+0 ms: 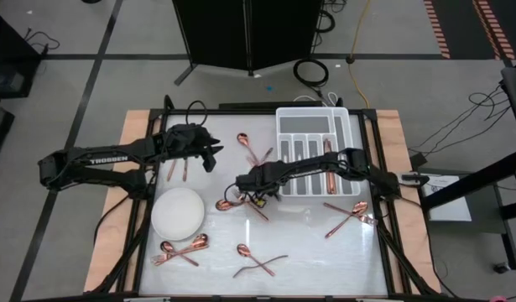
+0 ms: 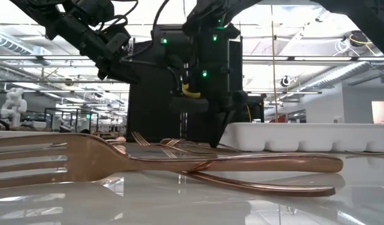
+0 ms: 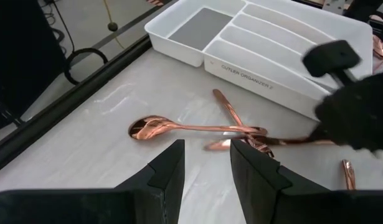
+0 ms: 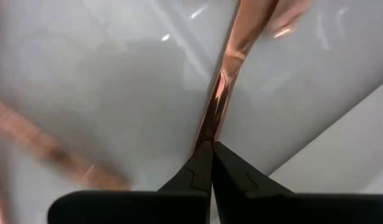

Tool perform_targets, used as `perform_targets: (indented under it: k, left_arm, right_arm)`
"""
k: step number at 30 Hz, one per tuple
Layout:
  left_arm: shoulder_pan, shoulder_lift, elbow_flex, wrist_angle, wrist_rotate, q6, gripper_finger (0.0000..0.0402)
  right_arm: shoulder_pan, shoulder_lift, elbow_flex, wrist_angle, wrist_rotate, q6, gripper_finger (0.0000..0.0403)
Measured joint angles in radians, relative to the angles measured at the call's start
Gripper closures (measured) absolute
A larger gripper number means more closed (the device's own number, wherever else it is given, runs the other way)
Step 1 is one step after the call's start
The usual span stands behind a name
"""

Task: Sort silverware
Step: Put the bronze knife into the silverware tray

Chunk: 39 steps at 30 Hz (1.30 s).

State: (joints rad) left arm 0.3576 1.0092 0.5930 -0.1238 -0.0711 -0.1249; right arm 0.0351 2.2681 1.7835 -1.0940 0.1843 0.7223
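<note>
Grey tiled floor [image 1: 90, 50], black cabinet [image 1: 241, 33] behind the table.

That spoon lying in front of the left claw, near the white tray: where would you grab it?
By the bare stretch of the spoon's handle just behind the bowl, coming straight down with fingers across it. It lies flat, the bowl is wide, and the far end is crossed by other silverware.

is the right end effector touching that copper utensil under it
Touching. The right wrist view shows the right end effector shut on the copper utensil's handle, no gap.
</note>
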Motion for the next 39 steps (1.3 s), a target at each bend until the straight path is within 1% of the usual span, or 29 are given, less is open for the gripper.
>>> perform_targets:
  k: [6,13,20,26,31,33,36,39]
  left_arm:
    - [0.0,0.0,0.0,-0.001,0.0,0.0,0.0274]
    - [0.0,0.0,0.0,-0.027,0.0,-0.024,0.0274]
    - [0.0,0.0,0.0,-0.027,0.0,-0.025,0.0274]
    - [0.0,0.0,0.0,-0.025,0.0,-0.027,0.0274]
    - [0.0,0.0,0.0,-0.023,0.0,-0.026,0.0274]
    - [0.0,0.004,0.0,-0.009,0.0,-0.029,0.0274]
    - [-0.004,0.018,0.0,0.016,0.0,-0.077,0.0274]
    - [-0.028,0.041,0.0,0.055,-0.005,-0.103,0.0274]
  right_arm:
    - [0.058,0.0,0.003,-0.054,-0.048,0.031,0.0403]
    - [0.142,0.0,-0.001,-0.199,-0.104,0.079,0.0403]
    - [0.229,0.0,0.0,-0.201,-0.218,0.073,0.0403]
    - [0.272,0.0,0.0,-0.226,-0.281,0.057,0.0403]
    - [0.294,-0.015,0.0,-0.26,-0.275,0.048,0.0403]
    - [0.307,-0.042,0.0,-0.262,-0.259,0.055,0.0403]
    - [0.327,-0.092,0.001,-0.265,-0.233,0.085,0.0403]
    - [0.35,-0.145,0.001,-0.265,-0.217,0.112,0.0403]
